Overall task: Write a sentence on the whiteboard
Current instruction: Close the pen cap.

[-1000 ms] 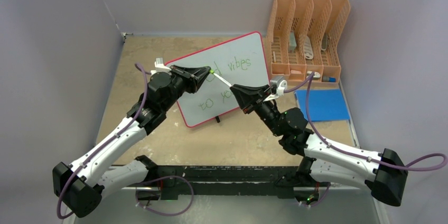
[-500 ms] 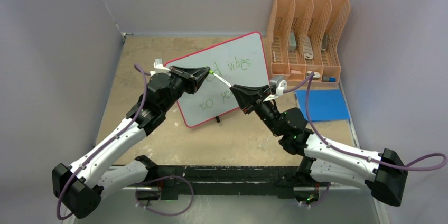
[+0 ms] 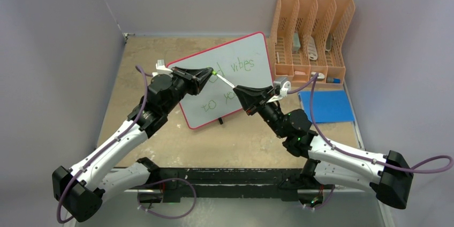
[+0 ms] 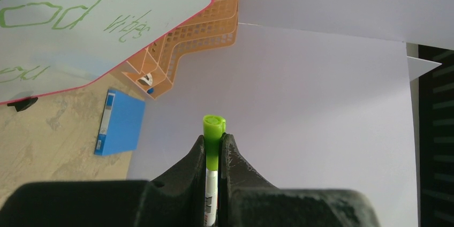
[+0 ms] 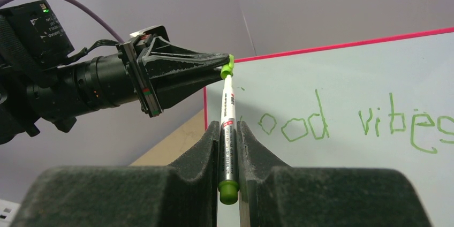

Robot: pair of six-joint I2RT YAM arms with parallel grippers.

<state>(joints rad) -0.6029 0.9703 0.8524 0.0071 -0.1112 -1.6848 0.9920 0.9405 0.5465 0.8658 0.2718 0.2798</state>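
Two robot arms meet over the whiteboard (image 3: 243, 45), sharing one marker (image 5: 226, 104) between them. The left gripper (image 3: 210, 72) is closed on the marker's green cap, pinched at the very tips of its jaws. The right gripper (image 5: 229, 130) is clamped around the white barrel lower down, and the marker's green rear end pokes out just behind its jaws. The marker bridges the short gap between the two sets of jaws, slanting from the left fingertips down to the right ones.

The whiteboard lies below and beyond both pairs of jaws, turned at an angle on the table (image 3: 134, 66), with one small black foot showing at its near edge. The sentence (image 5: 321, 122) runs across it in thin green letters. Past the right jaws "ood vibes" reads clearly, while from above a second line beginning "to" shows under the marker, its end hidden by the right gripper.

An orange desk organizer (image 3: 313, 23) stands beyond the right jaws, and a flat blue rectangle (image 3: 326, 105) lies to their right.
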